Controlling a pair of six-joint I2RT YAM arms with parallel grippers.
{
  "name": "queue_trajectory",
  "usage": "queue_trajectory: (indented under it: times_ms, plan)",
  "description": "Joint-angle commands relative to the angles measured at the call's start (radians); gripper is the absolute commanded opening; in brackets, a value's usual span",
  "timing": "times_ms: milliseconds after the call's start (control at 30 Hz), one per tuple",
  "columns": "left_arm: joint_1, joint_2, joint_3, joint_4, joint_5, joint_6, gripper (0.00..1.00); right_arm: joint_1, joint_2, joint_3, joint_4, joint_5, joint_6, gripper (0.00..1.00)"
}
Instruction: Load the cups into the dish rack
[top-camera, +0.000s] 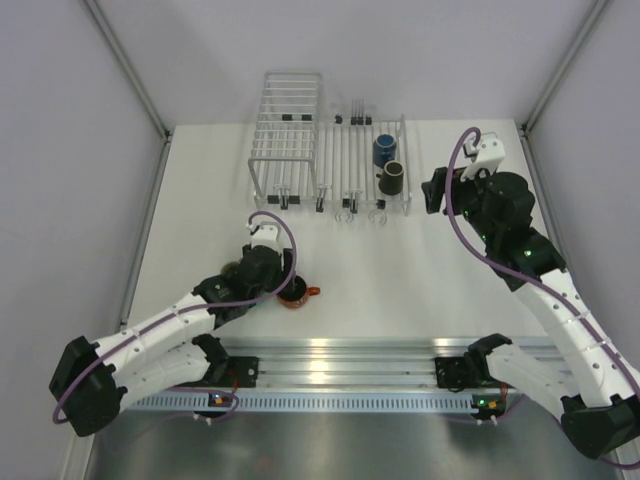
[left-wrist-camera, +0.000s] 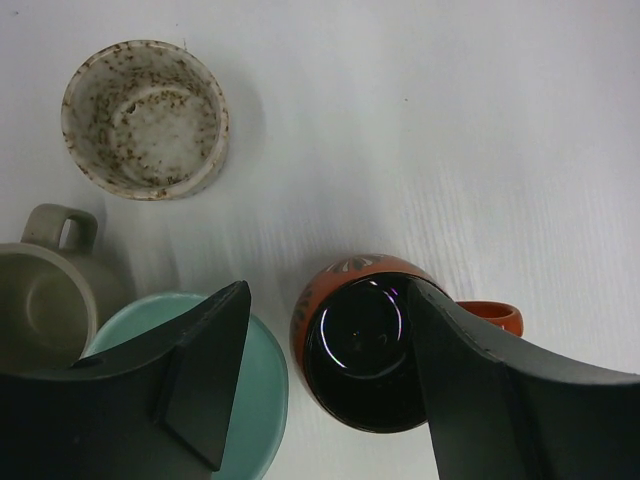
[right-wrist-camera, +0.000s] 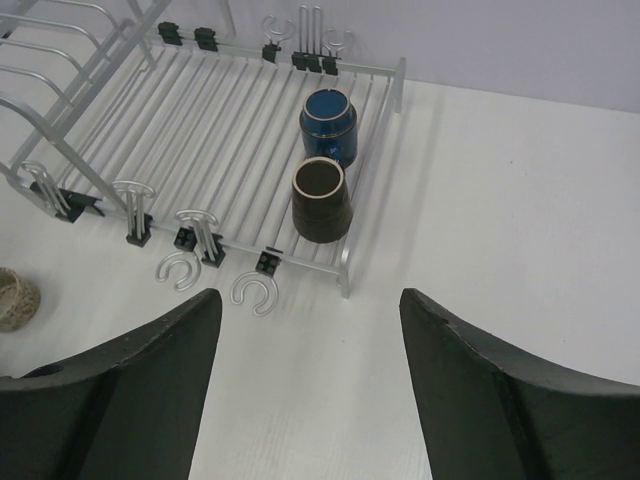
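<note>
Tall box-shaped silver wire basket (top-camera: 287, 130) stands at back of white bench (top-camera: 420, 270), w/ ribbed aluminium rail (top-camera: 340, 372) along near edge. Grey walls (top-camera: 400, 50) behind & both sides.

You have nothing to read here: no legible text, label, brand, number or sign shows on the cups (right-wrist-camera: 322, 200) or the dish rack (right-wrist-camera: 220, 130) in any view.

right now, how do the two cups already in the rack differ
The blue cup is glossy dark blue; the brown cup is a duller dark brown. The blue cup stands farther back in the rack; the brown cup stands near its front rim. Both are upside down, mouths down, at the rack's right end.
</note>
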Motion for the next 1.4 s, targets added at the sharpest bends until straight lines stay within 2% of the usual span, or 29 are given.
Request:
queue_trajectory:
  times_ms: [0, 333, 667, 867, 967, 1133, 1333, 1367]
  plan:
    - [-0.006, 0.026, 0.007, -0.02, -0.021, -0.024, 0.69, -0.014, -0.021, -0.001, 0.024, -0.008, 0.009, 0.72]
    - [-0.006, 0.092, 0.031, -0.029, 0.009, -0.019, 0.64, -0.014, -0.029, -0.01, 0.029, 0.008, 0.009, 0.73]
    - [-0.006, 0.153, 0.056, -0.029, 0.021, 0.002, 0.5, -0.014, -0.029, -0.014, 0.033, 0.011, 0.009, 0.73]
    - [-0.006, 0.208, 0.08, -0.029, 0.019, 0.008, 0.46, -0.014, -0.038, -0.014, 0.03, 0.018, 0.007, 0.73]
    - [-0.006, 0.227, 0.093, -0.029, 0.015, 0.011, 0.39, -0.014, -0.043, -0.014, 0.03, 0.018, 0.007, 0.73]
    - [-0.006, 0.26, 0.109, -0.029, 0.012, 0.014, 0.21, -0.014, -0.049, -0.014, 0.03, 0.018, 0.007, 0.73]
    - [-0.006, 0.311, 0.132, -0.029, 0.015, 0.005, 0.09, -0.014, -0.066, -0.016, 0.025, 0.025, 0.007, 0.73]
    - [-0.006, 0.322, 0.136, -0.028, 0.016, 0.005, 0.04, -0.014, -0.067, -0.016, 0.025, 0.026, 0.009, 0.73]
